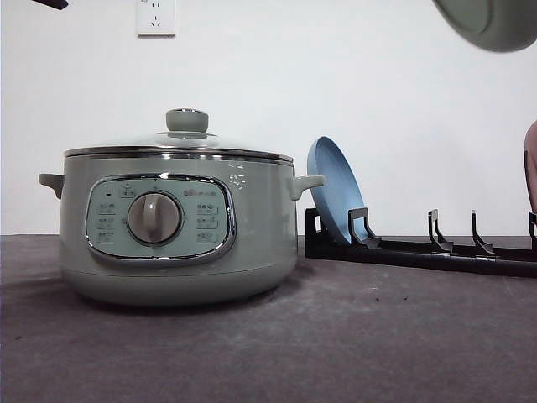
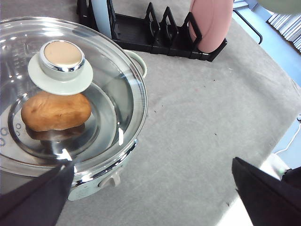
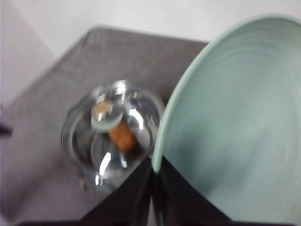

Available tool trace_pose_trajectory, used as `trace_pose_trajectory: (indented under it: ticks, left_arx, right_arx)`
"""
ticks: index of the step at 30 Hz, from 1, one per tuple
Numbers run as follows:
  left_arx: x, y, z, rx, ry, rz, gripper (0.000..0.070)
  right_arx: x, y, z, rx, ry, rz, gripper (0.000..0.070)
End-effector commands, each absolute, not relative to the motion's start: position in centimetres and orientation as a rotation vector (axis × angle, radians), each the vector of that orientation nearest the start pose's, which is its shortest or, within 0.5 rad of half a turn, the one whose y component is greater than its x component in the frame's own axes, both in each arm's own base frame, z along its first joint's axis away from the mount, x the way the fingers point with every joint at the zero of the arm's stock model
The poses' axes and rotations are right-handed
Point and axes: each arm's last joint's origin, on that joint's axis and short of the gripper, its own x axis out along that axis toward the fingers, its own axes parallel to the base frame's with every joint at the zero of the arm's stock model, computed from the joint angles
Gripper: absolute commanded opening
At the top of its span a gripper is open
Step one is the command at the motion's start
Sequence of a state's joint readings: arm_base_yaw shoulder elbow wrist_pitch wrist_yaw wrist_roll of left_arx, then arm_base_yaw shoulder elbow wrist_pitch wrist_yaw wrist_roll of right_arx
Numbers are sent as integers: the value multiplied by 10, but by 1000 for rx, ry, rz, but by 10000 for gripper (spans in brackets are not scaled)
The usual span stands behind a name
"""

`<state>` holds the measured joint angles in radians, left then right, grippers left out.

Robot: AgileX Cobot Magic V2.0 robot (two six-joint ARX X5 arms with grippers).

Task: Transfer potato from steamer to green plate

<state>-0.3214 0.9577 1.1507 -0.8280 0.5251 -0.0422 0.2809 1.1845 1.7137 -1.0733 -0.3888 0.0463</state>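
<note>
The pale green steamer (image 1: pixel 168 235) stands on the left of the table with its glass lid (image 2: pixel 117 80) on. Through the lid the orange-brown potato (image 2: pixel 55 112) lies inside, under the green knob (image 2: pixel 62 56). My left gripper (image 2: pixel 150 207) hovers above the steamer's near edge, open, its dark fingers spread wide with nothing between them. The green plate (image 1: pixel 491 21) hangs high at the upper right, tilted. My right gripper (image 3: pixel 155 188) is shut on the rim of the green plate (image 3: pixel 235 117), far above the steamer (image 3: pixel 80 141) and the potato (image 3: pixel 123 136).
A black dish rack (image 1: pixel 419 252) runs along the back right of the grey table, right of the steamer. It holds a blue plate (image 1: pixel 331 189) upright at its left end and a pink plate (image 2: pixel 209 23) at its right end.
</note>
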Motion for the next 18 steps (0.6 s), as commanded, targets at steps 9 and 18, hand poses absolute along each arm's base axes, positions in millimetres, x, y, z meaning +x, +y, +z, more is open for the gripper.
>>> trace_pose_trajectory:
  ticks: [9, 18]
  left_arx:
    - [160, -70, 376, -91, 640, -822, 700]
    - [160, -70, 376, -91, 639, -822, 700]
  right_arx:
    - [109, 77, 450, -151, 622, 709, 7]
    - [103, 97, 379, -161, 798, 746, 7]
